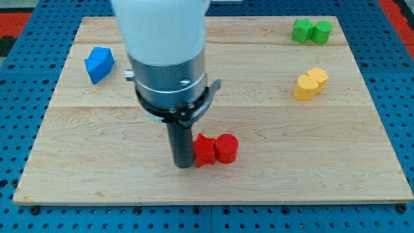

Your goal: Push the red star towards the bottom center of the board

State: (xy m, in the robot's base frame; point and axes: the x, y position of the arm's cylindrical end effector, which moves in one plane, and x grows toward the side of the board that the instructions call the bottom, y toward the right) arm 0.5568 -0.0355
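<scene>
The red star (204,150) lies on the wooden board (77,149), a little left of centre near the view's bottom. A red cylinder (226,148) touches its right side. My tip (184,164) is at the end of the dark rod, right against the star's left side. The arm's white and grey body hangs over the board above the tip and hides part of the board behind it.
Two blue blocks sit together at the view's upper left. Two green blocks (311,31) stand together at the upper right. Two yellow blocks (311,83) stand together below them on the right. The board lies on a blue perforated table (19,77).
</scene>
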